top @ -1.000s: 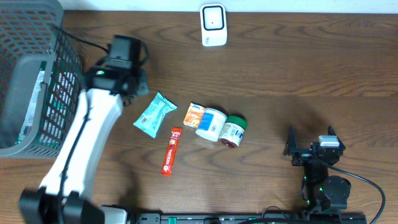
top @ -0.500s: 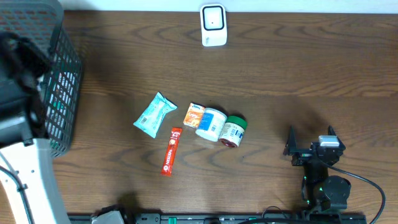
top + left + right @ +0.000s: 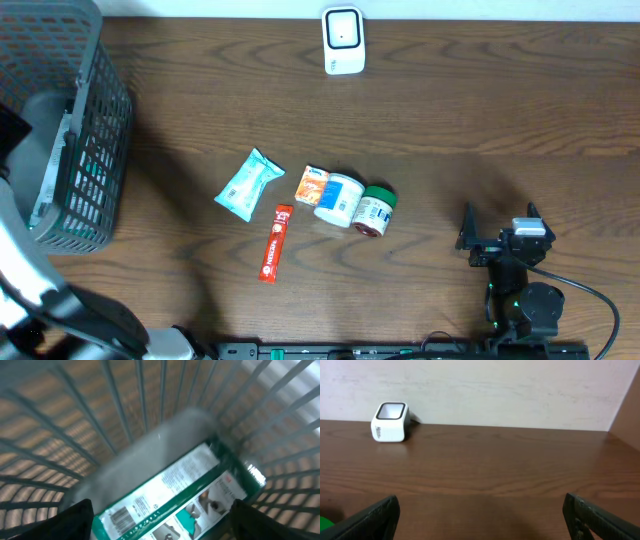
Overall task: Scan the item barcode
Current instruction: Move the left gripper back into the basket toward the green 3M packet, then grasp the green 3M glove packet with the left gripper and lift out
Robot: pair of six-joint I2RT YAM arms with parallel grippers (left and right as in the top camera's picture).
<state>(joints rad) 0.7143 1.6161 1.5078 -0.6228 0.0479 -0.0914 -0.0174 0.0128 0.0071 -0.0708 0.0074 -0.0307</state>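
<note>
Through the left wrist view I look down into the grey wire basket (image 3: 150, 405). A green and white packet (image 3: 175, 492) with a barcode lies on its floor. My left gripper (image 3: 167, 527) hangs open well above it, one dark finger at each lower corner, not touching the packet. From overhead the left arm (image 3: 25, 285) shows, at the far left edge by the basket (image 3: 95, 120). The white scanner (image 3: 342, 40) stands at the table's back edge. My right gripper (image 3: 497, 230) rests open at the front right, with nothing between its fingers (image 3: 375, 517).
Mid-table lie a teal packet (image 3: 249, 184), a small orange box (image 3: 312, 184), a white and blue jar (image 3: 340, 199), a green-lidded jar (image 3: 376, 211) and a red stick sachet (image 3: 275, 242). In the right wrist view the scanner (image 3: 391, 422) stands before a pale wall.
The left arm has swung from the table beside the basket out to the far left edge, over the basket. The right arm and the table items have not moved.
</note>
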